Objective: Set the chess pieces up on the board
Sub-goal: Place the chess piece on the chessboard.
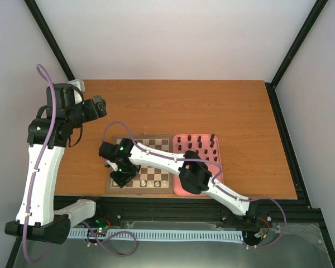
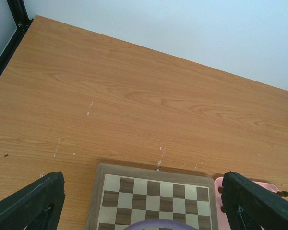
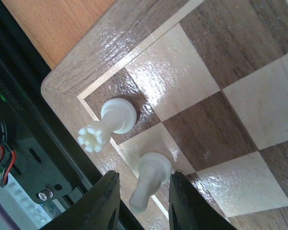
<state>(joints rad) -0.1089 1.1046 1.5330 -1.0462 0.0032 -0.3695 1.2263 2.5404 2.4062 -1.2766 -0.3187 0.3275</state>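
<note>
Overhead: left gripper [image 1: 100, 105] hangs away from the board [image 1: 153, 191]; right gripper [image 1: 121, 180] is down on its corner. Left wrist: jaws spread wide, board ahead. Right wrist: fingers [image 3: 105, 201] flank a white piece [image 3: 151, 179], rook [image 3: 116, 117] just beyond; clamped or loose, can't tell.

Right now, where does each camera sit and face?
Top external: above and behind the robot, looking down on the board; left arm and right arm show.
Left wrist: raised over the table's left, facing the far wall; its fingers show.
Right wrist: close over the board's near corner; its fingers flank a white piece.
Shared: all three show the board.
</note>
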